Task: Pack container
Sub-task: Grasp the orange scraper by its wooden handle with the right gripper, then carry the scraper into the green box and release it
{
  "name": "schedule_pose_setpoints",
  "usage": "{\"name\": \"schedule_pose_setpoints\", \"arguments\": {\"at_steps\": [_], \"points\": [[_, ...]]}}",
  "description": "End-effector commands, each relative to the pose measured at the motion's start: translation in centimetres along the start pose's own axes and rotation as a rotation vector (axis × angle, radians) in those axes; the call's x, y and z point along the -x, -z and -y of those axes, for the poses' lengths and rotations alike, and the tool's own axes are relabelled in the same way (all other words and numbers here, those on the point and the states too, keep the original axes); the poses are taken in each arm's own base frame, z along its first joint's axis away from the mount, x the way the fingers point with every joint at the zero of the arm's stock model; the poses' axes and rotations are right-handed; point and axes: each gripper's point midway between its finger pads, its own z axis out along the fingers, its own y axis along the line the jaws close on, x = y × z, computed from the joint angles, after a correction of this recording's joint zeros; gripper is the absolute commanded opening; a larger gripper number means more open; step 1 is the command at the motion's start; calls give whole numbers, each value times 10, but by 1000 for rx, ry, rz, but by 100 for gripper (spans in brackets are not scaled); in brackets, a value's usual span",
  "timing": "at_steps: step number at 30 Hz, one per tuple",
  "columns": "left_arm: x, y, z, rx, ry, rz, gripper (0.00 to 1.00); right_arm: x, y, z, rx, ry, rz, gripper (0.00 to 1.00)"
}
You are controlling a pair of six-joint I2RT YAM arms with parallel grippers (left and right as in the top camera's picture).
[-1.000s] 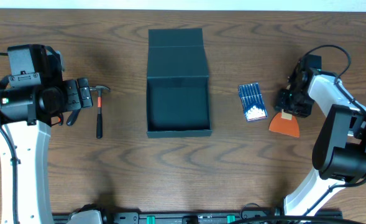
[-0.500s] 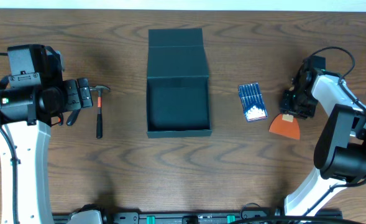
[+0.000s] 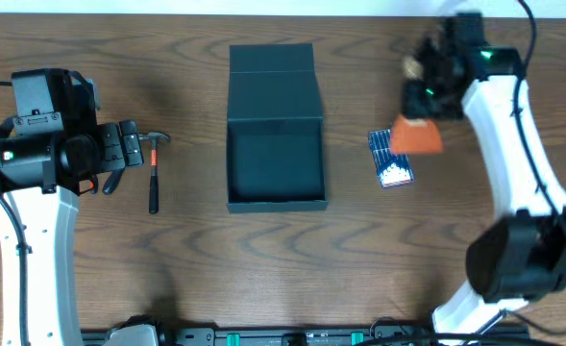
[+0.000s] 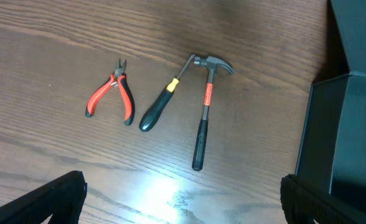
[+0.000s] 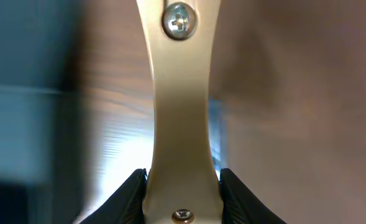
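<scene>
The dark teal-green square cardboard container (image 3: 275, 168) sits in the middle of the brown wooden counter (image 3: 263, 269). It is open, and its flap lid lies flat at 12 o'clock.

The right end effector (image 5: 183, 186) is clamped on a scraper with an orange blade and a pale handle (image 3: 417, 135). The right wrist view is blurry, but it shows the handle with two screws squeezed between the fingers (image 5: 132, 190). From above, the scraper is at 3 o'clock from the container. Its blade covers the top corner of a blue pack of thin metal bits (image 3: 390, 160) – I cannot tell if they touch.

The left end effector (image 4: 183, 199) hangs over the tools at 9 o'clock from the container. Its fingers are wide apart and hold nothing. Under it lie three tools, the screwdriver's tip touching the hammer's head: small pliers with red handles (image 4: 112, 99), a screwdriver with a black and yellow handle (image 4: 161, 104), and a hammer with a red and black handle (image 4: 204, 118). The hammer is the one closest to the container.
</scene>
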Motion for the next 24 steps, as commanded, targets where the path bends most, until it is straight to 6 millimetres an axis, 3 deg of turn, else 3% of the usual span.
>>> {"name": "schedule_pose_setpoints", "arguments": {"at_steps": [1,5,8,12,16,24], "points": [[4,2,-4,15,-11,7,98,17,39,-82,157,325,129,1],[4,2,-4,15,-11,7,98,13,43,-159,229,698,206,1],[4,2,-4,15,-11,7,98,2,36,-199,265,930,226,1],[4,2,-4,15,-11,7,98,-23,17,-235,311,1219,201,1],[4,2,-4,15,-11,7,98,-45,-11,-240,337,1464,126,1],[4,2,-4,15,-11,7,98,-62,-59,-228,384,1678,24,2]]}}
